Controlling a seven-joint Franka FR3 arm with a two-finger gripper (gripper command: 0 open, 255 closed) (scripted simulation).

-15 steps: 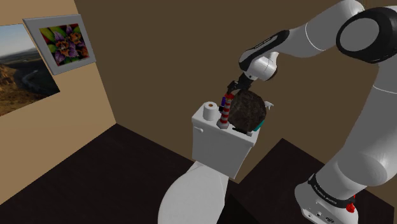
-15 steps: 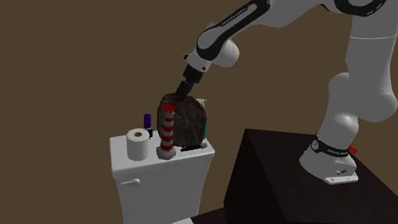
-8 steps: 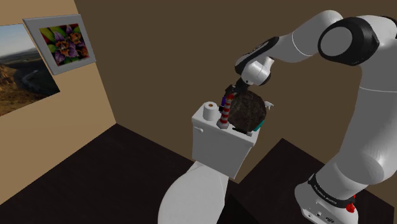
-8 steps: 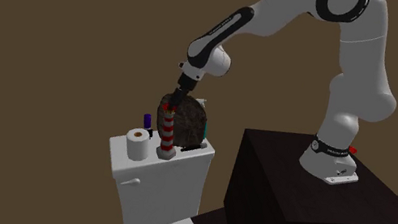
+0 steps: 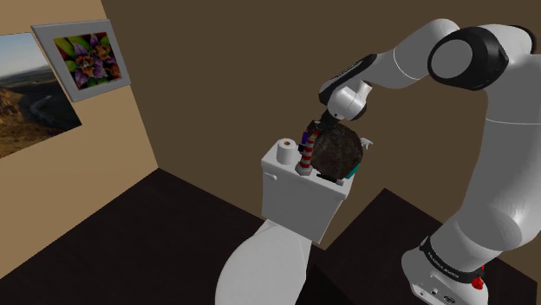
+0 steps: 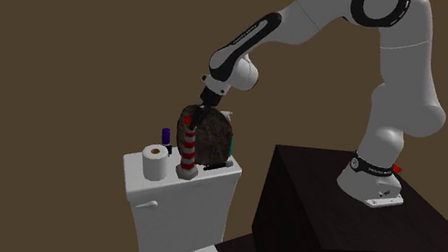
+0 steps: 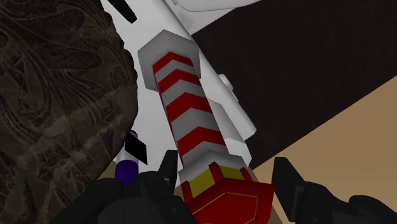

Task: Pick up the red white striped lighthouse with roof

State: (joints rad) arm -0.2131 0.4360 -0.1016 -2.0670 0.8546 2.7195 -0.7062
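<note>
Two fingers of the gripper (image 7: 226,173) stand apart, straddling the red roof of the lighthouse (image 7: 184,108), which stands upright on the toilet tank (image 5: 299,201), just beside a dark rock (image 7: 57,95). Closing off-centre could topple it, or a finger might snag the rock.

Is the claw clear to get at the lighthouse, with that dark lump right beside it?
Likely yes: the open claw straddles the roof of the lighthouse; the dark lump sits alongside, outside the claw.
</note>
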